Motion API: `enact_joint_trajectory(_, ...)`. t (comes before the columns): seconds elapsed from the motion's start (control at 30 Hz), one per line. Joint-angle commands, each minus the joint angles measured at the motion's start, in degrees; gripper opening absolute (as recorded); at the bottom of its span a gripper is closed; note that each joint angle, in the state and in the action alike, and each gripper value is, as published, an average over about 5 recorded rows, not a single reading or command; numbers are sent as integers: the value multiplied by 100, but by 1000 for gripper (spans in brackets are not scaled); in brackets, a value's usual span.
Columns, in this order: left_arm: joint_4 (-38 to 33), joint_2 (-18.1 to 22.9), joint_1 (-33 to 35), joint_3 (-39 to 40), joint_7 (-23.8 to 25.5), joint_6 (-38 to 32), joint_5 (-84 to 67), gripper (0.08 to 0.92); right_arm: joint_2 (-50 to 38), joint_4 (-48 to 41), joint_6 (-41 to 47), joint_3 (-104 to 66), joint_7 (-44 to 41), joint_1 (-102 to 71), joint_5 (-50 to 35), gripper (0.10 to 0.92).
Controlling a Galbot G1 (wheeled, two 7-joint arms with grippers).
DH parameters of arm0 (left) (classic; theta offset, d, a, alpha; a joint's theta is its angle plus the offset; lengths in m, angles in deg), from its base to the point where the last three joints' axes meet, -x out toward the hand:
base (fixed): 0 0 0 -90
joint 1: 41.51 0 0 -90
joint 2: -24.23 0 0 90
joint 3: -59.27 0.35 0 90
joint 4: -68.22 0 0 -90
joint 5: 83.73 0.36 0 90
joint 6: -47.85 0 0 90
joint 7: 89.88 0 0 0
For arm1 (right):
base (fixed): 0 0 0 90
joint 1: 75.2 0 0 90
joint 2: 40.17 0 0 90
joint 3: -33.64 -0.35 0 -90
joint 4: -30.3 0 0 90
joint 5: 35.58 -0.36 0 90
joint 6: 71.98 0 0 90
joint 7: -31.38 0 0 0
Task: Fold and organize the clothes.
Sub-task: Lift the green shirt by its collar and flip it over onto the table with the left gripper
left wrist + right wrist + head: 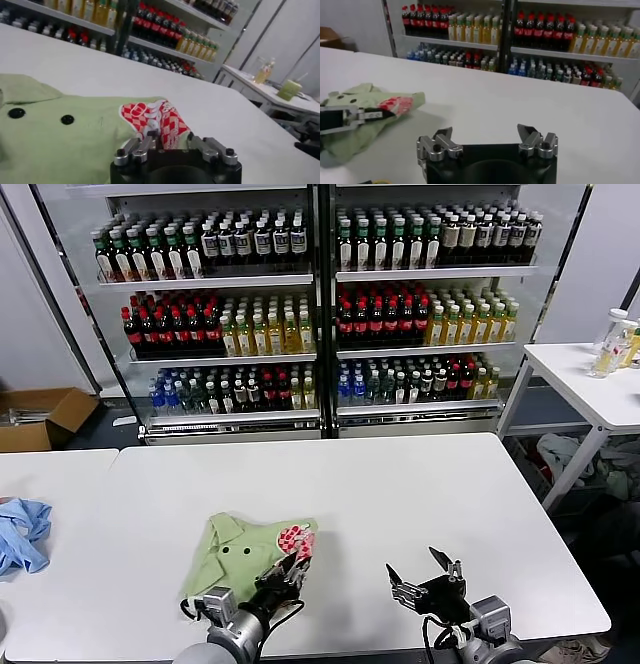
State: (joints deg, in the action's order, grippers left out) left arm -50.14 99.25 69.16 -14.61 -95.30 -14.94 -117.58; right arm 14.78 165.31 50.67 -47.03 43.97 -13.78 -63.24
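Pale pastel-green soft-fabric shirt [245,550]: small dark round buttons [67,119], red-and-white checked print patch [296,537] at its 3 o'clock edge. Light-blue crumpled cloth [20,534] at 9 o'clock of the white flat table [400,494]. Both grippers black with silver metal fingers [437,144].

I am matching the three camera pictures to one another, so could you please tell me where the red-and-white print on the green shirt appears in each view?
Head view: the red-and-white print lies at the green shirt's right edge, near the table's middle.
Left wrist view: low centre, just beyond the left tool.
Right wrist view: far left, beside that tool.
Shared landmark: the drinks shelves behind the table.
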Motion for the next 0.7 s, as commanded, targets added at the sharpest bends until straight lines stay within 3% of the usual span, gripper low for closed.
enact_joint_trajectory(0.03,-599,190,84,89,568,-317,-537,398,33,-248,-99,347,-13,544,-337,823)
enact_joint_trajectory(0.3,-1177,-158,720,-1118,494,-548,-684,632,489,-881,-251,1150,27,1650,-775,822)
enact_joint_trajectory(0.47,-1160,89,759,-869,470,-508,-294,771,688,-1240,-243,1503,51,1983,-825,823)
enact_joint_trajectory(0.7,-1206,168,751,-865,719,-329,-666,822,663,-1365,-221,1639,27,2089,-1052,822)
